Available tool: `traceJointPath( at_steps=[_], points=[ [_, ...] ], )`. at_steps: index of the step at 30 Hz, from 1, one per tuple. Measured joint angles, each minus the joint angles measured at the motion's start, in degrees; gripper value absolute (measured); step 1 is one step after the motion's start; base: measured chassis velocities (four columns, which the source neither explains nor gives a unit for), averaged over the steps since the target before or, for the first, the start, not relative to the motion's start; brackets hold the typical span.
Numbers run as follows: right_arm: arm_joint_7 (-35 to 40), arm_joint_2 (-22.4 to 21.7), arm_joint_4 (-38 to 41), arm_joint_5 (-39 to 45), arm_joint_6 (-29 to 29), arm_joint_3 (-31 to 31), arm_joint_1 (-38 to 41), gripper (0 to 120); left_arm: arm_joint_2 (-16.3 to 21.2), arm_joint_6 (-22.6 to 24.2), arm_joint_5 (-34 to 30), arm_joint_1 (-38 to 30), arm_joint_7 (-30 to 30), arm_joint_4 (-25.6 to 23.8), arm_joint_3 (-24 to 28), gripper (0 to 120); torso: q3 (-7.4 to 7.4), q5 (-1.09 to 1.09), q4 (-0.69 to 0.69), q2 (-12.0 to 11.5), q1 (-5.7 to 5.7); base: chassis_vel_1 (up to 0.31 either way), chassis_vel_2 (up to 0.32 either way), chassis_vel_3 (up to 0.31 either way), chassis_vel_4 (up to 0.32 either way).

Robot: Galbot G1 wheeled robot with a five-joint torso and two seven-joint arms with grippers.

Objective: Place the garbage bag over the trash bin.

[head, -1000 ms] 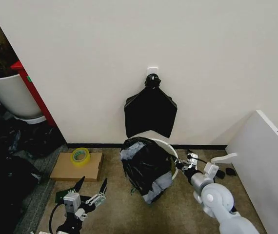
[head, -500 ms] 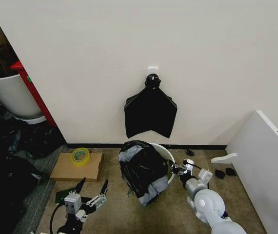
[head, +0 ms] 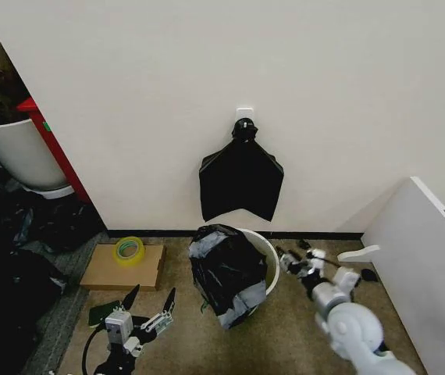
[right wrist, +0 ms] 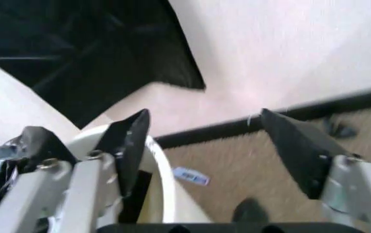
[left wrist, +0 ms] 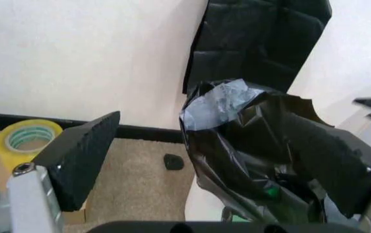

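The crinkled black garbage bag (head: 226, 269) is draped over the left and front side of the round white trash bin (head: 268, 258); the bin's right rim is bare. My right gripper (head: 288, 258) hovers just right of that rim, open and holding nothing. In the right wrist view the right gripper (right wrist: 204, 115) spans the bin's rim (right wrist: 161, 167), with the bag (right wrist: 14, 150) at one side. My left gripper (head: 151, 294) is well above the floor, left of the bin, open. From the left wrist, the left gripper (left wrist: 204, 128) faces the bag (left wrist: 256, 145).
A flat bundle of black bags (head: 240, 180) hangs on the wall above the bin. A yellow tape roll (head: 128, 250) lies on cardboard (head: 121, 269). A big white pot (head: 16, 152) and dark clutter stand at the left, a white panel (head: 425, 266) at the right.
The right gripper went in toward the bin's rim, then drew back to the right. The bag and bin shifted slightly left. The left arm barely moved.
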Motion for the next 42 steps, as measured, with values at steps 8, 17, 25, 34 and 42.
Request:
traceJointPath(
  at_steps=[8,17,25,34,42],
  points=[
    [-17.4,-7.2,4.0,-7.3,1.4,-1.8,-3.6,95,-0.2,0.6,1.7,-0.7,-0.2,0.4,2.6,99,0.00,-0.02,-0.01,0.0,0.00,0.000,0.000,0.000,0.000],
    [-22.0,-9.8,-0.6,-12.4,1.8,-12.7,5.2,95,0.3,1.5,2.6,-0.6,-0.1,0.9,3.7,99,0.00,-0.01,0.00,0.0,0.00,0.000,0.000,0.000,0.000],
    [-22.2,-10.8,-6.9,-13.0,2.5,-16.0,11.2,68,0.2,1.8,2.6,-0.8,-0.1,1.1,4.2,99,0.00,-0.02,0.00,0.0,0.00,0.000,0.000,0.000,0.000],
    [-21.4,-10.7,-10.1,-13.5,1.2,-18.3,14.5,36,0.3,2.3,3.0,-1.3,0.0,1.4,4.6,99,0.00,-0.01,0.00,0.0,0.00,0.000,0.000,0.000,0.000],
    [-20.4,-10.8,-11.0,-13.7,0.2,-19.5,16.0,3,0.7,3.1,3.1,-1.5,0.0,1.3,4.9,99,0.00,-0.01,0.01,0.0,0.00,0.000,0.000,0.000,0.000]
  ],
)
